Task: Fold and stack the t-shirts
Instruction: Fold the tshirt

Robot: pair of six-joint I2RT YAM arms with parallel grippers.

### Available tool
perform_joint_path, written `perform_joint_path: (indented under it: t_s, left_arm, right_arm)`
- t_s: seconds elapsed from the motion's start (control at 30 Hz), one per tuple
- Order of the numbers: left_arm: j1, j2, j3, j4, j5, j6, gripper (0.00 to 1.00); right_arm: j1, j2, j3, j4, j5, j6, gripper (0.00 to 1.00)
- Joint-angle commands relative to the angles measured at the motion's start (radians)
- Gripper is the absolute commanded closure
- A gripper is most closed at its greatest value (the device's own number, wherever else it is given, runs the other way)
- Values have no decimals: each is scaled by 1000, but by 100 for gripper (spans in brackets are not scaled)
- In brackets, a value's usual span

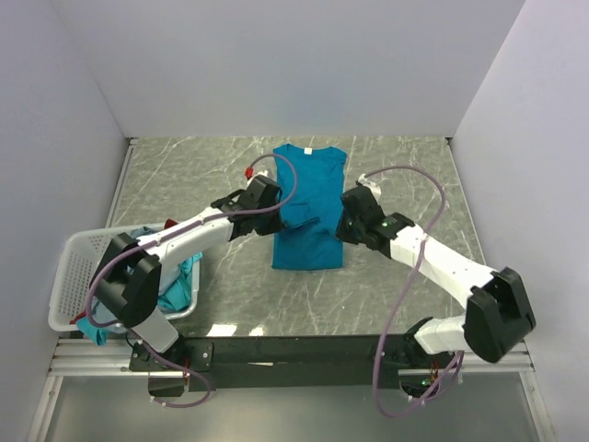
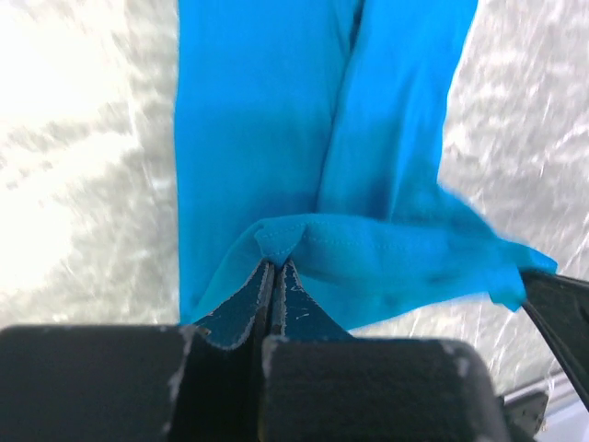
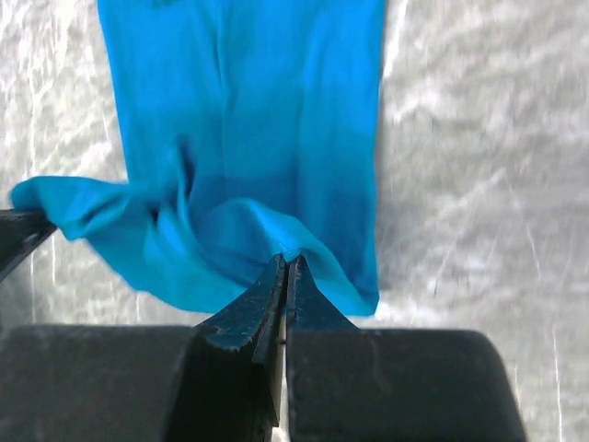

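A bright teal-blue t-shirt [image 1: 308, 207] lies in a long narrow strip at the middle of the table, collar at the far end. My left gripper [image 1: 276, 204] is shut on the shirt's near hem at its left side; the pinched cloth [image 2: 281, 238] bunches at the fingertips. My right gripper [image 1: 342, 214] is shut on the hem at its right side, cloth [image 3: 290, 247] pinched at the tips. The hem hangs lifted between the two grippers. More t-shirts [image 1: 179, 281], teal and grey-blue, lie bunched in the basket.
A white plastic lattice basket [image 1: 74, 276] stands at the near left beside the left arm. Grey marbled tabletop [image 1: 414, 184] surrounds the shirt. White walls close the left, back and right sides.
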Motion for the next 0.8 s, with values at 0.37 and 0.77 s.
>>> perform_joint_path:
  t_s: [0.37, 0.77]
  left_arm:
    - [102, 184, 205, -6, 2, 110, 99]
    - [139, 305, 309, -13, 37, 159, 86]
  right_arm:
    - [-137, 280, 240, 70, -80, -135, 100]
    - [-190, 430, 328, 86, -120, -146, 93]
